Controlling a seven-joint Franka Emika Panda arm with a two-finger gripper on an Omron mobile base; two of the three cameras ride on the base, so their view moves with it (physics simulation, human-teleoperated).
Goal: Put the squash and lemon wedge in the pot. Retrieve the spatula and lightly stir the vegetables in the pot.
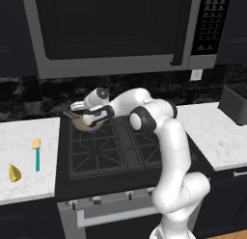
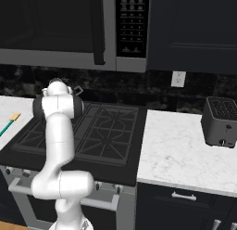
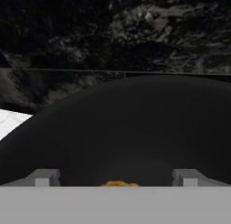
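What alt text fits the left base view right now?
The arm reaches over the stove, its open gripper down at the pot on the back-left burner. On the left counter lie the spatula and, nearer the front edge, the lemon wedge.

Even, dim rendered light; soft, low-resolution

A matt dark inside is shown by the pot [image 3: 135, 123]; the squash [image 3: 119, 184] looks lumpy. The counter [image 1: 29, 132] appears polished white marble, the lemon wedge [image 1: 14, 173] smooth.
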